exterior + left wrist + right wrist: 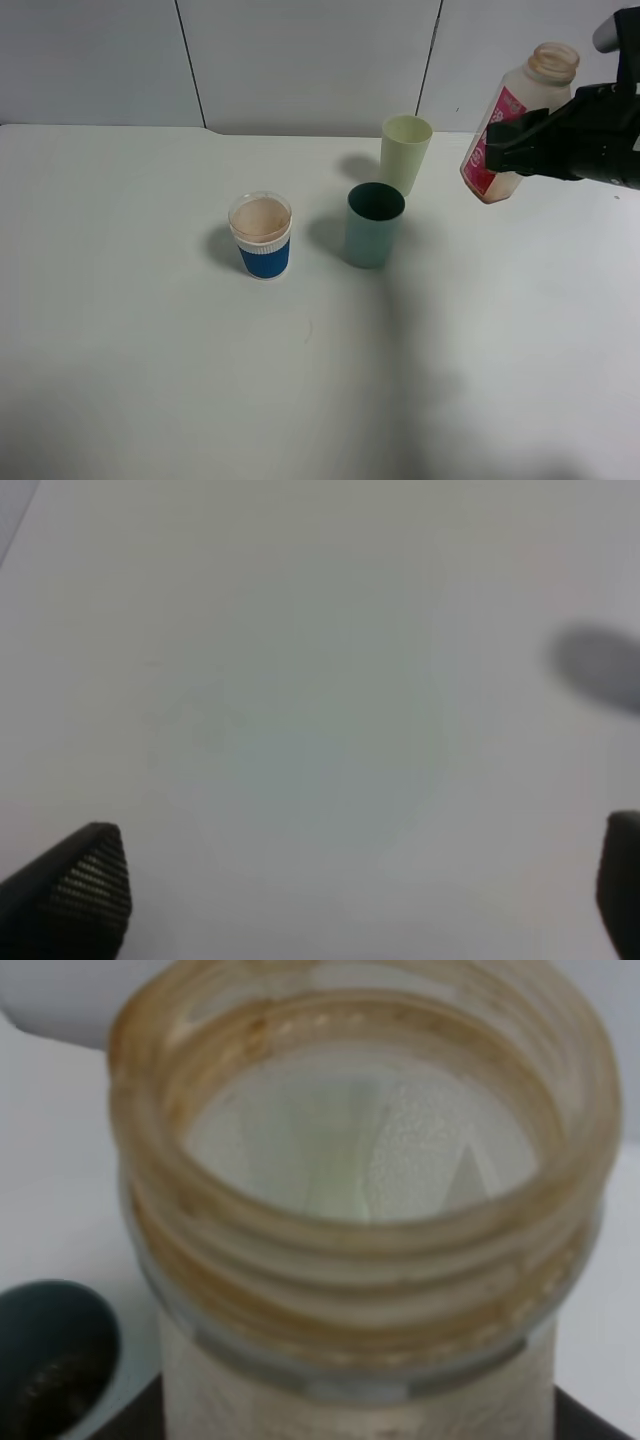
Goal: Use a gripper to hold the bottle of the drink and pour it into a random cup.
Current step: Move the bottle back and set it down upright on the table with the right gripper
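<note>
My right gripper is shut on the bottle and holds it in the air at the far right, neck up and leaning slightly right. The bottle is translucent with a pink-red label. A little brownish drink sits at its bottom. The right wrist view looks down into the open, brown-stained neck. The teal cup stands upright at the table's middle, left of and below the bottle. It also shows in the right wrist view, with something dark inside. My left gripper is open over bare table.
A pale yellow-green tumbler stands just behind the teal cup. A blue-and-white cup with a peach inside stands to its left. The white table meets a grey panelled wall at the back.
</note>
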Motion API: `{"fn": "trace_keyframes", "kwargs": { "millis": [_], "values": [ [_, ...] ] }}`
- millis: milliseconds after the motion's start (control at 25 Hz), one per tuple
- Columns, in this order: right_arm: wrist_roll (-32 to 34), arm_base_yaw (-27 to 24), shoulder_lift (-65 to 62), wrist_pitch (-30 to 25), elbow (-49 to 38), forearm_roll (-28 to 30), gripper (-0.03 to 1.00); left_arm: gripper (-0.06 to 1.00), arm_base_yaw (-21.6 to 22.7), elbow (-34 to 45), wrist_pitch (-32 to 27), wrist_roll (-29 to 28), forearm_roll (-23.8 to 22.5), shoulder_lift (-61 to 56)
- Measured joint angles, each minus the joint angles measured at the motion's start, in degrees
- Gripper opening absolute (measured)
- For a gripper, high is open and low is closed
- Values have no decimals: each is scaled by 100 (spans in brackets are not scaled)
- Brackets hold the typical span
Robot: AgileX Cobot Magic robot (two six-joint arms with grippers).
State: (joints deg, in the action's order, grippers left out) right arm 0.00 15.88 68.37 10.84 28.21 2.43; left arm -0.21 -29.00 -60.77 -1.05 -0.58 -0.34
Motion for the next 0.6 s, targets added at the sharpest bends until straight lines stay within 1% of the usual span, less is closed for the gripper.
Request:
{"fn": "trace_keyframes", "kwargs": {
  "millis": [120, 280, 400, 600],
  "values": [
    [-223, -33, 378, 28, -6, -465, 38, 93, 0, 0, 0, 0, 0, 0],
    [-684, -33, 997, 325, -6, -918, 38, 93, 0, 0, 0, 0, 0, 0],
    [-943, -33, 1449, 661, -6, -1002, 38, 93, 0, 0, 0, 0, 0, 0],
    [-1053, -33, 2075, 1319, -12, -951, 38, 93, 0, 0, 0, 0, 0, 0]
  ]
}}
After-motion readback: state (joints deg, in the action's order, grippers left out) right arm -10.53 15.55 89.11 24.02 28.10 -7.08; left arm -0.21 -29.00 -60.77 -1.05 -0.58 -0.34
